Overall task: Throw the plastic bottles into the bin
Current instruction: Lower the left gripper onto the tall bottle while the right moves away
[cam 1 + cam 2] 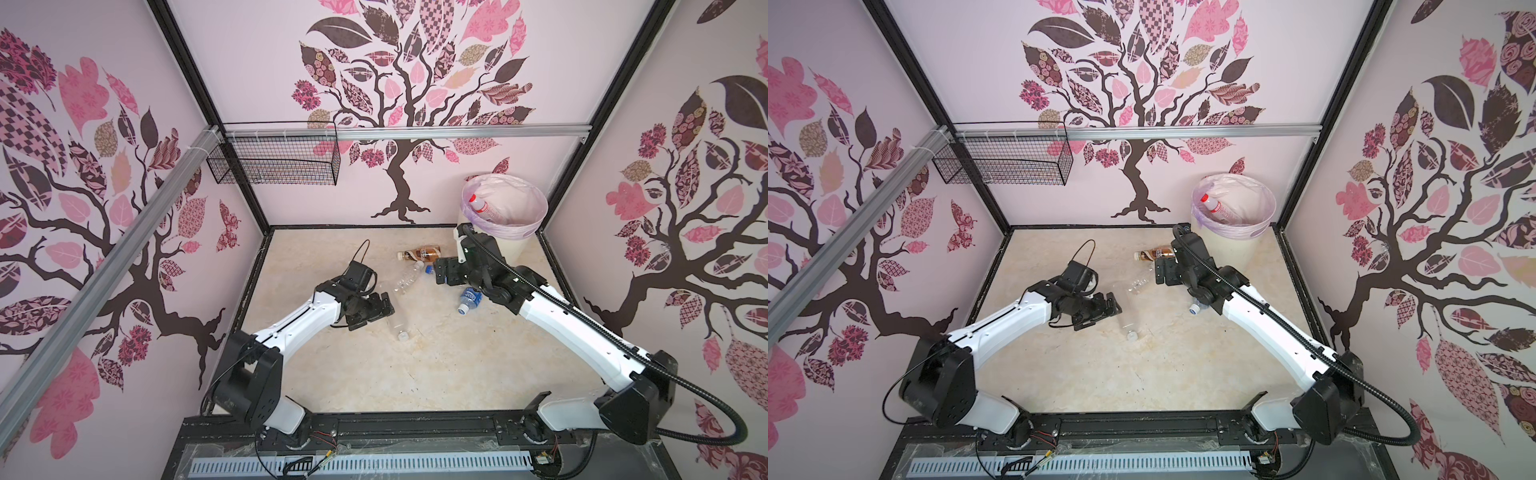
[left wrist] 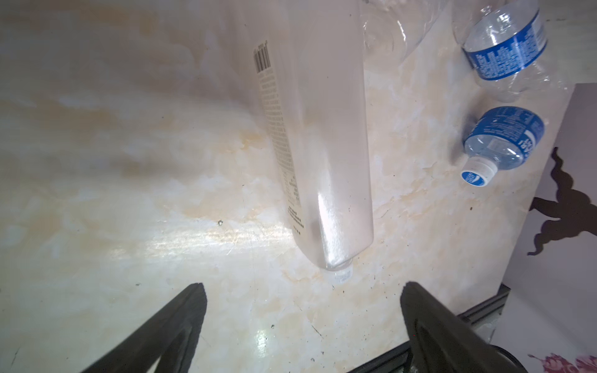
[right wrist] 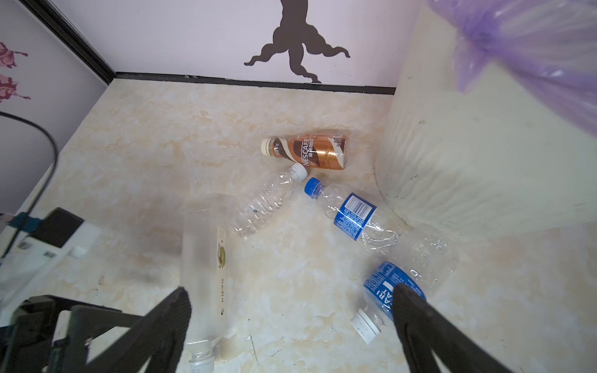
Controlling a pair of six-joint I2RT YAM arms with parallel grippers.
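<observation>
Several plastic bottles lie on the marble floor: a brown-gold one (image 1: pixel 419 252) (image 3: pixel 310 151), a small clear one (image 1: pixel 405 280) (image 3: pixel 265 203), a tall frosted one (image 1: pixel 397 324) (image 2: pixel 323 145) (image 3: pixel 203 258), a blue-capped one (image 3: pixel 355 216) and a blue-labelled, white-capped one (image 1: pixel 469 300) (image 2: pixel 504 142). The cream bin (image 1: pixel 513 245) (image 1: pixel 1229 249) (image 3: pixel 468 161) at the back right holds a red-capped bottle (image 1: pixel 482 205). My left gripper (image 1: pixel 376 313) (image 2: pixel 303 290) is open just left of the frosted bottle. My right gripper (image 1: pixel 437 272) (image 3: pixel 290 292) hangs open and empty above the bottles.
A black wire mesh basket (image 1: pixel 274 160) hangs from the aluminium rail at the back left. Patterned walls close in the floor on three sides. A black frame edge (image 1: pixel 374 419) runs along the front between the arm bases.
</observation>
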